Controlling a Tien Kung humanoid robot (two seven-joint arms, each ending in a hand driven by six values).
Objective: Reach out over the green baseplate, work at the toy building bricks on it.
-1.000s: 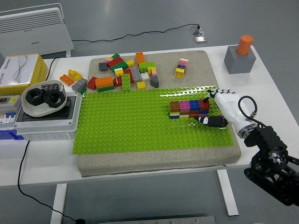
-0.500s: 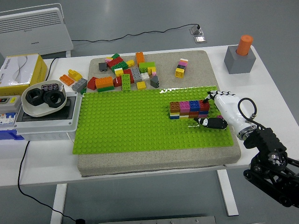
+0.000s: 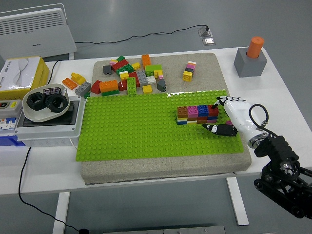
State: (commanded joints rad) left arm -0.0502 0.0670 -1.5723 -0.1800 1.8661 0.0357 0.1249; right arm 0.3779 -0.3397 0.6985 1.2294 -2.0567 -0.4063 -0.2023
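Note:
The green baseplate [image 3: 136, 126] lies on a tan mat in the middle of the table. On its right part stands a short wall of bricks [image 3: 195, 114], with brown, pink, blue and red bricks on top of yellow, blue and dark ones. My right hand [image 3: 215, 117], white with black fingertips, comes in from the lower right and sits at the wall's right end. Its thumb [image 3: 217, 129] lies on the plate just in front of the wall, and a fingertip is on top of the red end brick. The hand is open and holds nothing.
Several loose bricks [image 3: 129, 77] lie on the mat [image 3: 161, 165] behind the plate, with a small yellow-pink stack [image 3: 189, 71] to their right. A grey block with an orange cylinder [image 3: 251, 58] stands far right. A bowl of black nuts [image 3: 46, 102] sits on a grey box at left.
My right hand has barely moved. Its thumb has slid a little away from the wall's front. The bricks have not moved.

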